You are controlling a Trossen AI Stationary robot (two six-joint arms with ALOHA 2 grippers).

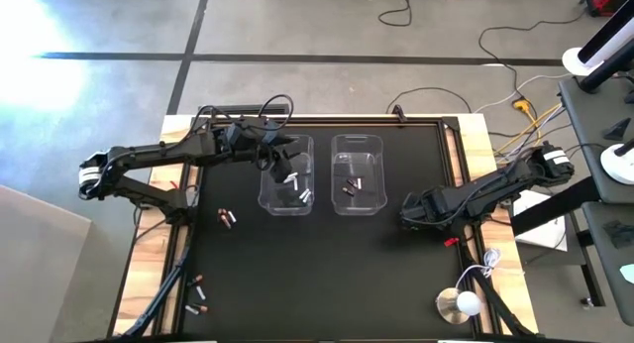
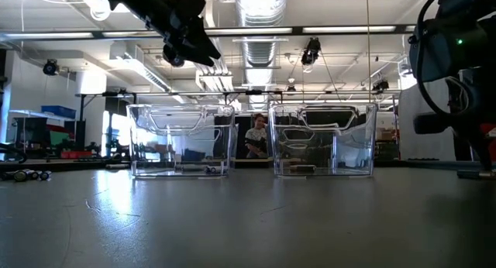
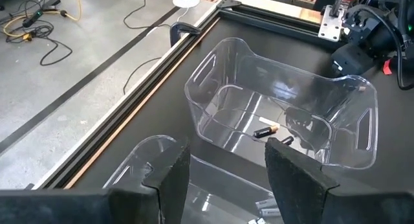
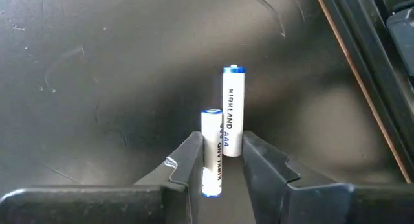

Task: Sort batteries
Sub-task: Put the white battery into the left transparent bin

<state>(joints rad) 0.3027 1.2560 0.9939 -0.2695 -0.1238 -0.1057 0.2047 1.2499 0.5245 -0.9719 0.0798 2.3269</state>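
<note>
Black mat (image 1: pixel 327 284) over the wooden surface. Nearest, at about 7 o'clock on it, a few loose batteries (image 1: pixel 198 293), some dark with copper ends, some white. A further pair (image 1: pixel 226 217) lying beyond them toward 9 o'clock.

Farther in, at roughly 3 o'clock: right gripper (image 1: pixel 408 212) down at the mat. Jaws drawn in narrow astride a white cell (image 4: pixel 211 153), with a second white cell (image 4: pixel 233 111) lying just beside it and reaching partly into the same gap. Cannot tell whether gripping yet or only bracketing.

Beyond that, toward 12 o'clock, two clear plastic bins side by side. Left bin (image 1: pixel 265 199) holding white cells (image 1: pixel 300 194); right bin (image 1: pixel 340 206) holding dark cells (image 1: pixel 352 187) and a white one. Left gripper (image 1: pixel 280 170) hanging above the left bin, jaws apart and holding nothing.

Judged risks from here:
- Catching both white cells at once, since touching or nearly so. Likely then to pinch one askew and let it slip out on the lift.
- Squeezing a round cell off-centre. Apt to squirt it forward and send it rolling over the smooth mat.
- Carrying toward the left bin with the left arm parked over it. Possible clash unless cleared first.
- Dropping from too high. May bounce off the rim, or land among the dark cells.
</note>
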